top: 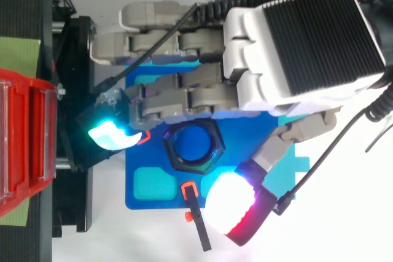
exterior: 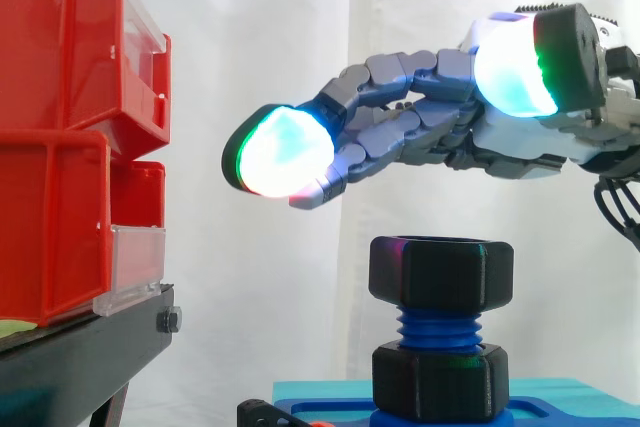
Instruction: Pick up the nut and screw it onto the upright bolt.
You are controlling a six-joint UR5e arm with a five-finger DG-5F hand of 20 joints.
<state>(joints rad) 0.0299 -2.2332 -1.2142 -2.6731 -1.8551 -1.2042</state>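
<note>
And here's the hand [top: 301,41], the biggest thing we have, reaching in from the right and hanging over the work with its fingers stretched out loose. It is open, nothing in it, nothing touched. One glowing fingertip [exterior: 285,152] leads out past the bolt toward the red bins [exterior: 60,137], and there's clear air between the fingers and the nut beneath. We read that as a hover held directly above the fixture, palm down, so the fingers can drop around the nut from overhead.

On the left the bins sit stacked on the black stand [exterior: 80,347], well apart from the action. Under the hand lies the blue plate [top: 236,139], flat, and we take it to be there to hold the bolt upright and steady.

Now the nut [exterior: 441,272]: black, hexagonal, and already sitting on the top end of the bolt [exterior: 440,327], not lying loose. It looks level, bore straight up and down, flats facing out sideways where fingers could get at them. The bolt's long axis is vertical, tip pointing up at the hand; from above we see its blue end centred in the hex. Blue threads show between the nut and the black hex collar [exterior: 440,379] at the base, so we'd say there is travel left to screw down.
</note>
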